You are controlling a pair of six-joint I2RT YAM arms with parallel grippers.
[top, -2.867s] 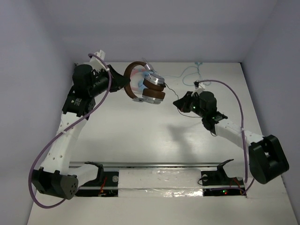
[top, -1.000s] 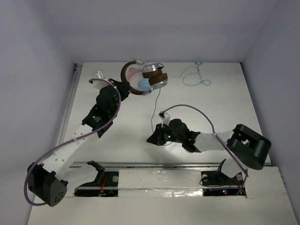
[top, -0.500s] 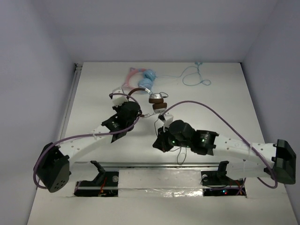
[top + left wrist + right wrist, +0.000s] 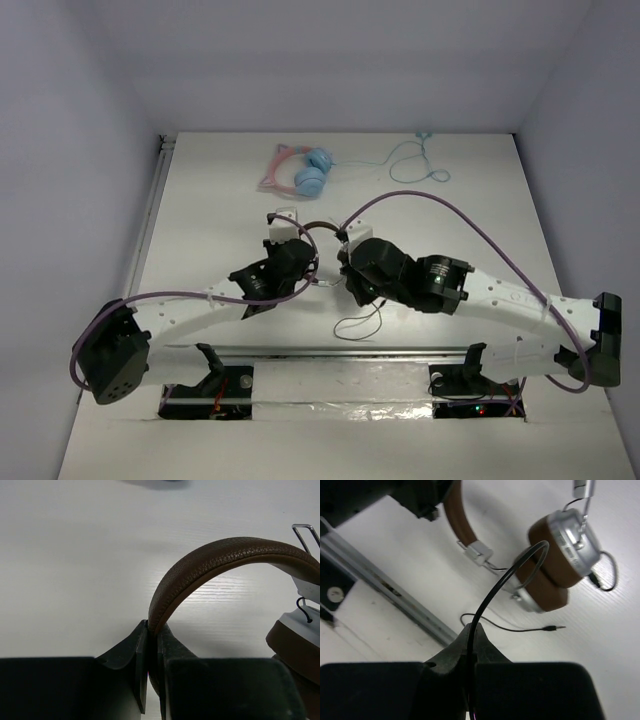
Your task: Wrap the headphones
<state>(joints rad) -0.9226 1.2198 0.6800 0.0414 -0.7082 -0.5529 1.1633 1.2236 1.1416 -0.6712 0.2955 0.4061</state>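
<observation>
No readable text, label, brand, number or sign noted; no legible marking on headphones [image 4: 559, 547].

The headphones [image 4: 567, 540] are between my grippers: left gripper [image 4: 152, 630] on the headband [image 4: 225, 555], right gripper [image 4: 471, 637] on the cable [image 4: 492, 592]. A second headset [image 4: 302, 172] lies behind them on the table [image 4: 200, 220].

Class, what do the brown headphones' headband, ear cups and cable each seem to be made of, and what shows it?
The headband: probably leather or imitation leather, matte brown, with fine pebbled grain. The ear cups: metal or metal-look plastic, silver with bright glints. The cable: likely rubber or plastic sheathing, smooth black, bending in a springy arc.
</observation>
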